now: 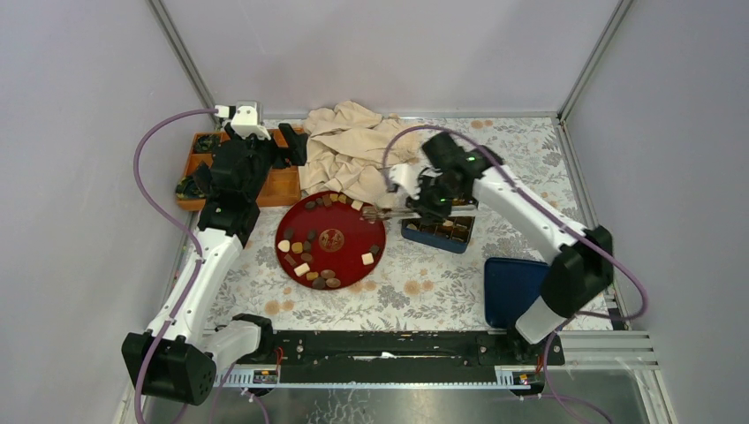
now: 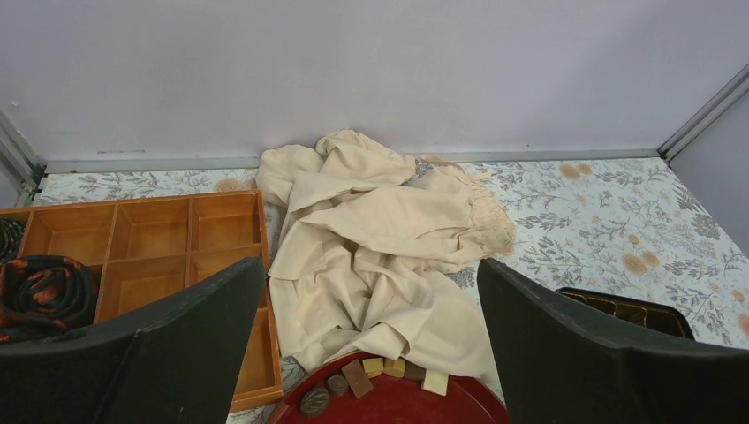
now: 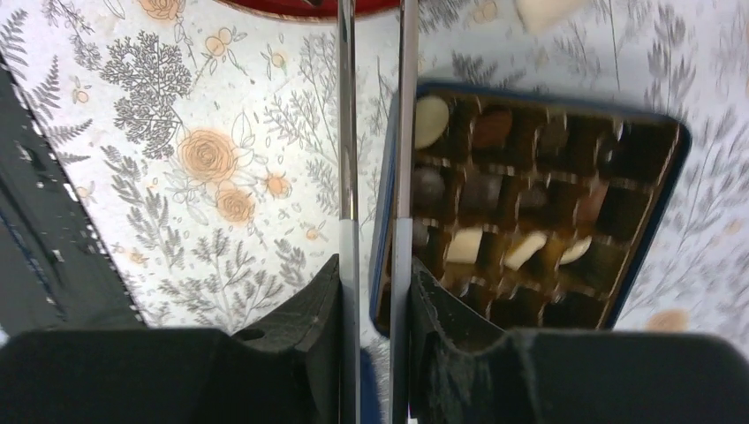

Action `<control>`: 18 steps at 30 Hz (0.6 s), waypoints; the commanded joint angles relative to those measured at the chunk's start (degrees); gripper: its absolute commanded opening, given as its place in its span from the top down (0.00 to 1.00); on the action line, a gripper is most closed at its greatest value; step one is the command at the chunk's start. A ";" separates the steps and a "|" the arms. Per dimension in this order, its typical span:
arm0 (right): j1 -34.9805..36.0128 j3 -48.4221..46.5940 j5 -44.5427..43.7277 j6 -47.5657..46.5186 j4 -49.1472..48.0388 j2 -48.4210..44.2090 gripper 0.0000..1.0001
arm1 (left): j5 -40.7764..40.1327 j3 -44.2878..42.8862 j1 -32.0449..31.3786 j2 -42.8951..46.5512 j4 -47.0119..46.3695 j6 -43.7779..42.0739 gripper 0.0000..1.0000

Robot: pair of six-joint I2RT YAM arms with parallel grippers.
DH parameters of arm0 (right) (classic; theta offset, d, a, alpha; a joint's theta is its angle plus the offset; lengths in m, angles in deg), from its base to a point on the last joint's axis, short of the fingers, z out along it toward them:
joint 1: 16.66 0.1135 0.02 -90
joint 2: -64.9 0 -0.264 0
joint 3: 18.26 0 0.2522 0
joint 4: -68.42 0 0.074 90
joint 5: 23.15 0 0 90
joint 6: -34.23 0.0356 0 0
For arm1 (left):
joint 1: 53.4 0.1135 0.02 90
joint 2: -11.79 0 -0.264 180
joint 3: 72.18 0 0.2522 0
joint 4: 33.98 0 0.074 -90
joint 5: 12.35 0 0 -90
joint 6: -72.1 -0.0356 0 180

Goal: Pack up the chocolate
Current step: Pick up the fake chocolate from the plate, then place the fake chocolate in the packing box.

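Right claw is nearly closed, its fingers pressed against the two blades of a pair of metal tongs. The tongs reach over the left edge of a blue box toward a red plate. Their tips run out of the wrist view, and from above I cannot tell whether they hold a piece. Chocolate lies scattered on the plate, dark, tan and cream pieces mixed. More chocolate sits in the box's compartments, with several cells unfilled. The box stands on the flowered counter just right of the plate, and a blue lid lies apart from it nearer the arm bases. Wide open and holding nothing, the left claw hangs beyond the plate's far edge, beside a crumpled beige cloth and a wooden tray.
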 commanded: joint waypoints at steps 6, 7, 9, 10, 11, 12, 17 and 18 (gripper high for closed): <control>-28.66 17.27 24.05 8.53 -8.66 -19.91 1.00 | 0.47 0.35 -0.15 1.35 -2.37 -0.18 0.01; -31.30 19.49 24.88 9.47 -9.81 -22.60 1.00 | 0.47 0.39 -0.13 1.33 -2.37 -0.09 0.01; -36.82 23.21 24.08 10.53 -11.63 -26.00 1.00 | 0.60 0.33 -0.15 1.12 -2.33 -0.10 0.01; -38.71 24.71 22.67 11.23 -12.46 -27.46 1.00 | 0.60 0.31 -0.15 1.03 -2.34 -0.05 0.01; -39.94 26.08 20.74 11.55 -13.06 -28.52 1.00 | 0.72 0.30 -0.15 1.00 -2.30 -0.04 0.01; -40.58 27.50 18.90 11.63 -13.47 -29.34 0.99 | 0.85 0.30 -0.19 0.93 -2.29 0.03 0.01; -41.99 34.09 13.95 12.05 -15.06 -31.89 0.99 | 1.05 0.30 -0.23 0.75 -2.38 0.13 0.01; -42.04 34.99 12.75 12.22 -15.68 -32.43 0.98 | 1.06 0.30 -0.21 0.62 -2.38 0.13 0.01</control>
